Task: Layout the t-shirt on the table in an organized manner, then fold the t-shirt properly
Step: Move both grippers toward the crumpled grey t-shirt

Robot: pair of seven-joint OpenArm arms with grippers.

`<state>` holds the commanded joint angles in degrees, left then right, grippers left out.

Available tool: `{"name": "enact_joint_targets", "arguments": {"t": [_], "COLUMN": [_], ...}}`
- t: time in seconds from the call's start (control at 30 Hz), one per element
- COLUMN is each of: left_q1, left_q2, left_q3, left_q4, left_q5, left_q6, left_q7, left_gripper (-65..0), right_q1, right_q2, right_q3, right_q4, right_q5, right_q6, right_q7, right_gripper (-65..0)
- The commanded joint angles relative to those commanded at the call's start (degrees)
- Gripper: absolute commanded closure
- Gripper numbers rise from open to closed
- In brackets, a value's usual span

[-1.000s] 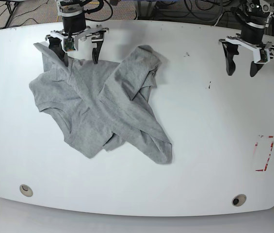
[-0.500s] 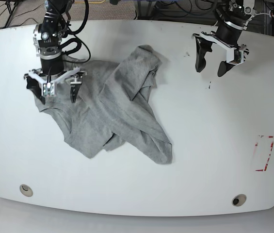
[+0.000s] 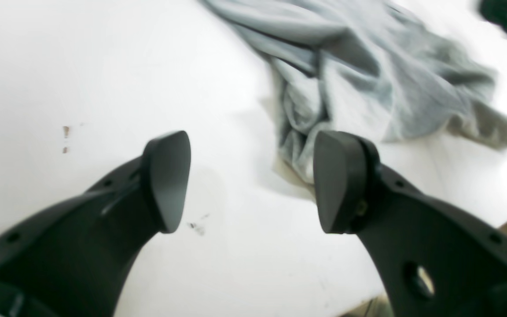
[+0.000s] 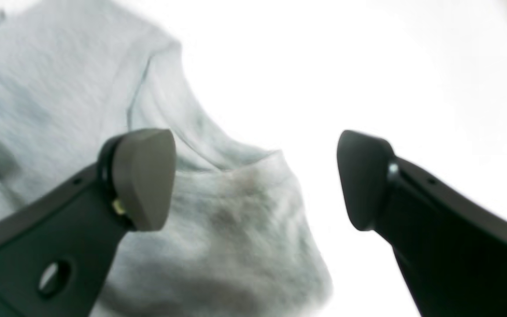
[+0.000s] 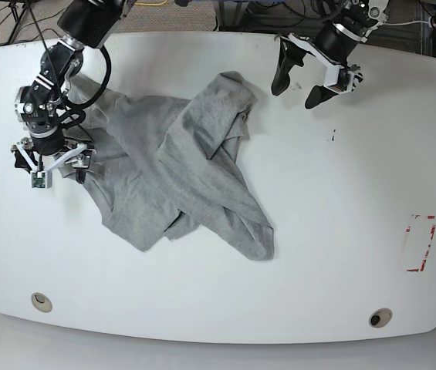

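Note:
The grey t-shirt [image 5: 171, 169] lies crumpled and twisted on the left half of the white table [image 5: 341, 231], plain side up with no letters showing. My right gripper [image 5: 50, 166] stands open low over the shirt's left edge. In the right wrist view the gripper [image 4: 253, 180] straddles a hemmed corner of the t-shirt [image 4: 60, 110], one finger over cloth and the other over bare table [image 4: 368, 66]. My left gripper [image 5: 295, 92] is open near the back edge, just right of the shirt's top fold. The left gripper [image 3: 253, 182] hangs over table [image 3: 60, 66] with the t-shirt [image 3: 368, 79] just ahead.
A red-and-white tape mark [image 5: 420, 244] sits at the right. Two grommet holes [image 5: 42, 301] [image 5: 380, 317] lie near the front edge. Small black specks [image 5: 333, 136] mark the table right of the shirt. Cables run behind the back edge.
My right gripper has travelled from the back edge forward and leftward to the shirt's left edge. My left gripper has swung leftward toward the shirt's top fold. Both stayed open; the shirt has barely shifted.

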<state>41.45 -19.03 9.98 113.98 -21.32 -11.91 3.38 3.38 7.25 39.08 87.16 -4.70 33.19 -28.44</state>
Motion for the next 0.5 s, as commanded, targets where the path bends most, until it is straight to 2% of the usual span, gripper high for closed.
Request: {"name": "enact_joint_targets", "arguments": {"t": [0.1, 0.33, 0.5], "left_q1": [-0.2, -0.2, -0.2], "left_q2": [-1.1, -1.1, -1.0], "left_q3": [1.6, 1.7, 1.7], "left_q4": [0.0, -0.1, -0.2], "left_q5": [0.0, 0.0, 0.0], "left_q6": [0.0, 0.0, 0.0], "left_q7": [-0.1, -0.1, -0.1], "left_gripper": [-38.5, -38.5, -38.5], "right_q1": [1.0, 2.8, 2.8], "right_q2": [0.8, 1.0, 1.0], "right_q3": [1.0, 4.9, 5.5], "right_q4": [-3.5, -8.9, -10.8], "right_q5": [0.0, 0.0, 0.0], "right_q6": [1.58, 4.31, 6.24], "right_q7": [0.1, 1.1, 1.2], "right_gripper": [-54.7, -54.7, -54.7]}}
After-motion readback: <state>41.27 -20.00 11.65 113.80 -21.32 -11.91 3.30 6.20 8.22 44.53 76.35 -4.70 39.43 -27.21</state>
